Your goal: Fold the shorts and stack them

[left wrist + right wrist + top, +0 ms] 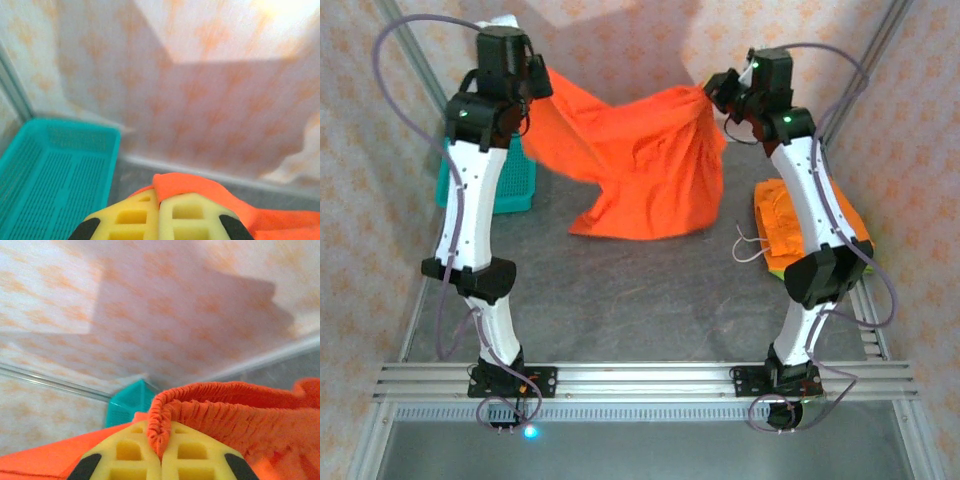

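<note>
An orange pair of shorts [645, 165] hung stretched between the arms. The left gripper [542, 82] was clamped on one edge and the right gripper [712, 92] on the gathered waistband. Folded shorts [788, 225] lay at the right edge of the table [620, 290].

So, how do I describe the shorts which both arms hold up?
Look at the far side of the grey table. There the orange shorts hang stretched between the left gripper and the right gripper. Unlike the folded pile beside the right arm, they are lifted and unfolded.
</note>
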Available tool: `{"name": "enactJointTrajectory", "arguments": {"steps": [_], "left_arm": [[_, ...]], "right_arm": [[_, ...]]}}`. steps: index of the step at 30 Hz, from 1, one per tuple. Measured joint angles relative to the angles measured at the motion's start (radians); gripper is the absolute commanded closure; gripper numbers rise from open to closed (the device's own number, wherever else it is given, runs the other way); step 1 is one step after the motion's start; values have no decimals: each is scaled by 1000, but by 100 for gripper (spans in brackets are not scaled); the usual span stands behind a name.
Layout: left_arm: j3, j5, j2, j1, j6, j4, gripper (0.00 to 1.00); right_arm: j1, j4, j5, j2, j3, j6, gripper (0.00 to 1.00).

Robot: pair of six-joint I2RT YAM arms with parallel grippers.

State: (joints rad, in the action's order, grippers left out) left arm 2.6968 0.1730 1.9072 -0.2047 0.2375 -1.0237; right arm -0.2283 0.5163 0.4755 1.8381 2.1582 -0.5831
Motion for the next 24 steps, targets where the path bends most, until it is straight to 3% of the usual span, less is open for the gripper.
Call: {"name": "enactJointTrajectory", "arguments": {"steps": [2,4,8,13,20,24], "left_arm": [[-32,-13,-85,-1,1,11,100],[-206,-33,-241,-1,1,75,100],[-653,-80,-600,-1,7,255,100],[-1133,-127,-906,-11,47,430,100],[-1751,-102,-1057,-172,186,495,100],[-1966,-85,-1123,-236,291,453,99]], "right_arm": [[3,-21,6,-38,18,32,100],[8,-63,13,-115,-48,67,100],[29,-187,7,-354,-374,146,100],[40,-340,-14,-592,-836,235,99],[40,-325,0,-728,-1295,265,94],[40,-262,39,-824,-1450,236,88]]}}
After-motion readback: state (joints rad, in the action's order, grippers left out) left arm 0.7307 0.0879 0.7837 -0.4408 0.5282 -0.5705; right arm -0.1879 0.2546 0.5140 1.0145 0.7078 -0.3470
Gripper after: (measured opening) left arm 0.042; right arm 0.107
